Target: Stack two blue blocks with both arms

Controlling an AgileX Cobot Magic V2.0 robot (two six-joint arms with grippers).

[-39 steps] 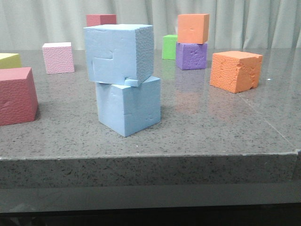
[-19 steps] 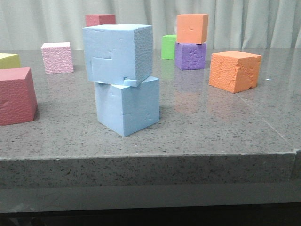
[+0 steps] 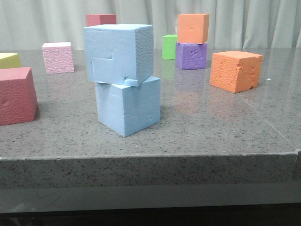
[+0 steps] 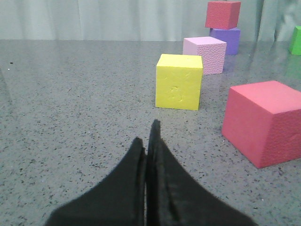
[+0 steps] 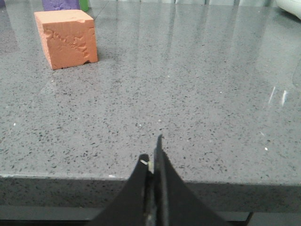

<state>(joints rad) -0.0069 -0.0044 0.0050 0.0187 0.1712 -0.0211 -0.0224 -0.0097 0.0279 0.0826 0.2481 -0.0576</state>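
One blue block [image 3: 119, 52] is sitting on top of the other blue block [image 3: 128, 106], near the front edge of the gray bench [image 3: 211, 132]. The top one is turned a little and sticking out to the left. The left fingers [image 4: 149, 141] are pressed together, holding nothing, near a yellow block [image 4: 179, 81]. The right fingers [image 5: 155, 155] are pressed together too, hanging over the bench edge, well apart from an orange block [image 5: 66, 37].

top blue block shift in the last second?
No. The top blue block sits as before on the lower blue block, same offset from the pink cube behind.
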